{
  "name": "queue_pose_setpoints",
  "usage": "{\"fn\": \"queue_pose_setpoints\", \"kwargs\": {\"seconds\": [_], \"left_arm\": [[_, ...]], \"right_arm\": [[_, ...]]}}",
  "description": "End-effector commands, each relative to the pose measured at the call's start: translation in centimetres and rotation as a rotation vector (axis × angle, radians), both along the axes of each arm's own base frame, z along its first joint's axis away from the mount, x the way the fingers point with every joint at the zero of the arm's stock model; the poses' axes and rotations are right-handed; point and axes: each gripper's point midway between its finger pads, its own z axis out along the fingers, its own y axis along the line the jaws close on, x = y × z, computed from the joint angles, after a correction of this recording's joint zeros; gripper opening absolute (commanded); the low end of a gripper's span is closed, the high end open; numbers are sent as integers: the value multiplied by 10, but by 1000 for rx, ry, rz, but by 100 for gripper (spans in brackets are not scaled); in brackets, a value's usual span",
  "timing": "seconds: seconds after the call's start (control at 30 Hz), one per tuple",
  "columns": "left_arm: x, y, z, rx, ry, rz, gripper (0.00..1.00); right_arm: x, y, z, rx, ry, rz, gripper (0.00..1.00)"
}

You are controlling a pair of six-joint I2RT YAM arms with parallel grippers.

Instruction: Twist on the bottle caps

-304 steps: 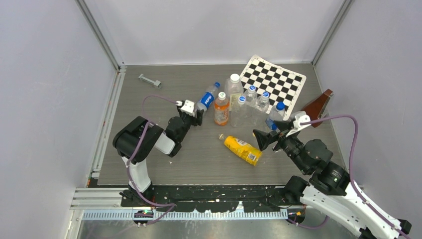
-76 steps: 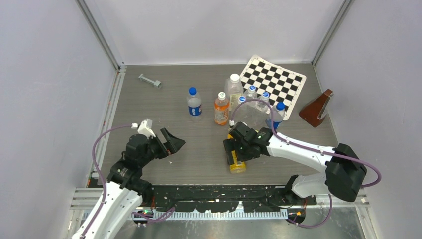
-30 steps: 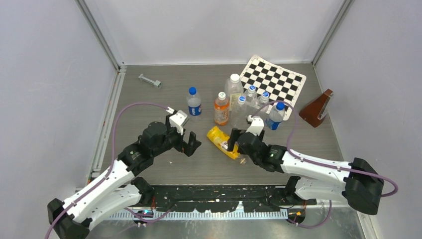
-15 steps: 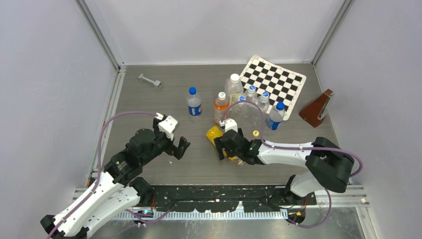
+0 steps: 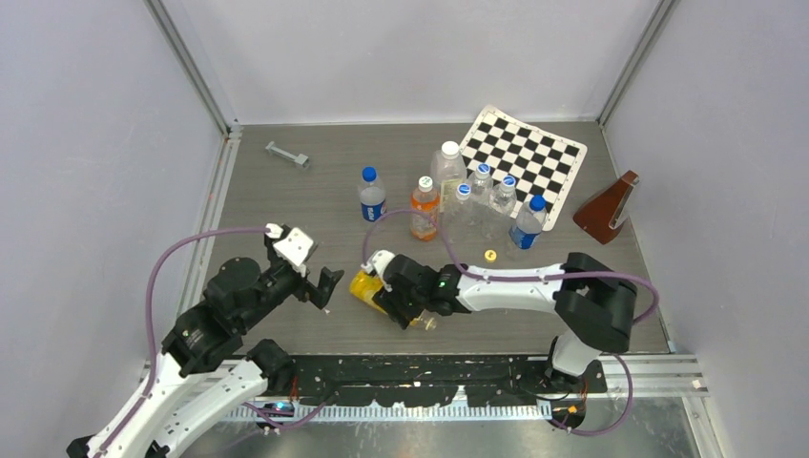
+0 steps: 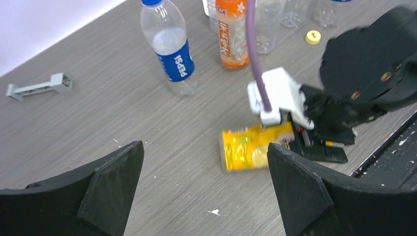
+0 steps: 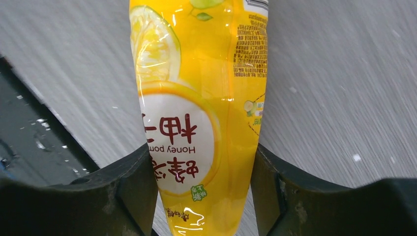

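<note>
The yellow juice bottle (image 5: pixel 365 285) lies on its side on the desk (image 5: pixel 277 215), close to the near edge and left of the middle. The right tool (image 5: pixel 402 299) is clenched around its labelled body; in the right wrist view a black finger (image 7: pixel 129 189) presses against each side of the yellow label. The bottle's neck end points mostly to the right, and its flat base points toward the left arm.

The yellow cap (image 5: pixel 490 255) lies loose on the desk, well apart from the juice bottle and just in front of the group of standing bottles.

The Pepsi bottle (image 5: pixel 372 202) stands upright further back, left of that group, with the blue cap (image 5: pixel 369 175) on its neck.

The left tool (image 5: pixel 324 289) hangs above the desk to the left of the juice bottle, released, its two fingers spread wide with nothing between them. In the left wrist view the juice bottle shows in the gap between the fingers, but apart from them.

An orange drink bottle (image 5: pixel 425 208) stands just right of the Pepsi bottle, a tall clear bottle (image 5: pixel 448 167) with a white cap behind it, and small clear bottles (image 5: pixel 482 186) beside those. A checkerboard (image 5: pixel 523 157) lies at the back right, a brown wedge (image 5: pixel 606 205) sits near the right wall, and a grey bar (image 5: pixel 287 154) lies at the back left
</note>
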Motion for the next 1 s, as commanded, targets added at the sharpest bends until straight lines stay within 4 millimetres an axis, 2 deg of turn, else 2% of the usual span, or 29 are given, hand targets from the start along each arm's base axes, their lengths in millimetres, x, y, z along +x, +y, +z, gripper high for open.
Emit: {"fn": "queue_pose_setpoints", "kwargs": {"seconds": [0.0, 0.13, 0.2, 0.27, 0.3, 0.37, 0.5, 0.67, 0.83, 0.97], "left_arm": [[-7, 15, 15, 33, -49, 13, 100], [-12, 23, 20, 21, -78, 22, 100], [-14, 25, 20, 19, -81, 25, 100], [-15, 26, 18, 21, -78, 24, 100], [-15, 26, 17, 24, -75, 23, 100], [-15, 26, 16, 26, -75, 21, 100], [-12, 24, 16, 34, -80, 19, 100], [-11, 19, 13, 37, -70, 4, 100], [-11, 15, 10, 36, -60, -13, 100], [-10, 11, 7, 36, -52, -22, 100]], "right_arm": [[-26, 28, 0, -48, 50, 257, 50], [-26, 36, -9, -122, 43, 335, 55], [-22, 38, -13, -146, 34, 345, 61], [-21, 36, -15, -168, 32, 345, 73], [-21, 35, -14, -179, 36, 346, 80], [-16, 28, -12, -208, 12, 326, 88], [-11, 13, -5, -240, -26, 295, 98], [-7, -8, 0, -274, -65, 250, 100], [-6, -17, 5, -270, -79, 203, 100], [-4, -13, 30, -171, -90, 112, 100]]}}
